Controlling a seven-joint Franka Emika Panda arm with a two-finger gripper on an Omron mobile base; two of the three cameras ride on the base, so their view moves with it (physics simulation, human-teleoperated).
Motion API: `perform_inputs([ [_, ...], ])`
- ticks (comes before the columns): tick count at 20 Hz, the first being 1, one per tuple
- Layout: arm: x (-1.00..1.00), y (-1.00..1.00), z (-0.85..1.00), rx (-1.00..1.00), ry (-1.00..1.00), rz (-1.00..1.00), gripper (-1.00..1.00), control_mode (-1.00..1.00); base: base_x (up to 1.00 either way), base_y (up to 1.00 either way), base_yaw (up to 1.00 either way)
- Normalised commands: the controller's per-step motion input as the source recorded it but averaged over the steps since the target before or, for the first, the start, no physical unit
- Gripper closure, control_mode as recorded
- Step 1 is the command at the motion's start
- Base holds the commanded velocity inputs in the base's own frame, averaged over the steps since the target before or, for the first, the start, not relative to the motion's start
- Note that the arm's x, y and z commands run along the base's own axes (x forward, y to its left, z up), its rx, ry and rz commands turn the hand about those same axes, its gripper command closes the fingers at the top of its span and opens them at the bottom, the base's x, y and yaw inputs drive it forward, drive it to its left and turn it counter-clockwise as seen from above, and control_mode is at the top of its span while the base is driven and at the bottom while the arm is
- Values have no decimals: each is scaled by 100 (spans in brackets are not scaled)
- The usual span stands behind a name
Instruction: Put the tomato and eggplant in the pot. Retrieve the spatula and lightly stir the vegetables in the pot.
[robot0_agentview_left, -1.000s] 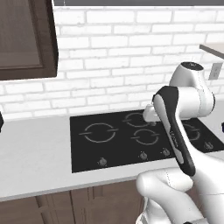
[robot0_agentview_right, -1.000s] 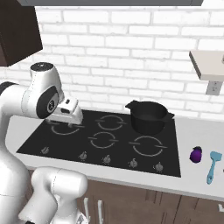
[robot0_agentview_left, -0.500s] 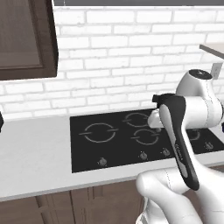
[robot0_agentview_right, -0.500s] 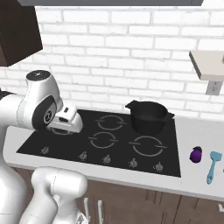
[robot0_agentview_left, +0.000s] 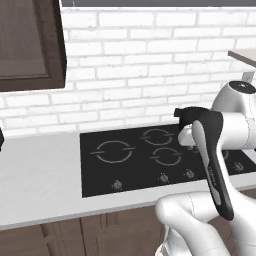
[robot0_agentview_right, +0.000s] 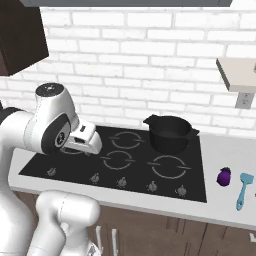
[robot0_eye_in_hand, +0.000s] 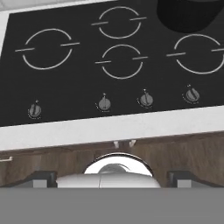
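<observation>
meanwhile the arm has swung lower over the cooktop (robot0_agentview_right: 120, 155) — jaws spread wide, empty.

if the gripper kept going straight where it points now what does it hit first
Probably the black cooktop, near its small middle burner ring. Nothing lies between the open gripper and the glass; depth is uncertain.

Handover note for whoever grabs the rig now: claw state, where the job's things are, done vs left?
Claw: open, empty, above the cooktop's front edge.
Pot: on the back right burner, nothing visible inside from here.
Eggplant and spatula: on the counter right of the cooktop, side by side, apart.
Tomato: not spotted.
Done: nothing yet.
Left: find tomato, load both vegetables into pot, fetch spatula, stir lightly.
</observation>
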Motion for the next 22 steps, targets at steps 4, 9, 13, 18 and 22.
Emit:
perform_inputs([
  [4,18,0,0,0,-14,0,-100,-100,0,0,0],
  [9,24,0,0,0,-8,0,-100,-100,0,0,0],
  [13,9,0,0,0,-3,0,-100,-100,0,0,0],
  [18,7,2,0,0,-2,1,-100,-100,0,0,0],
  [22,0,6,0,0,0,2,-100,100,0,2,1],
])
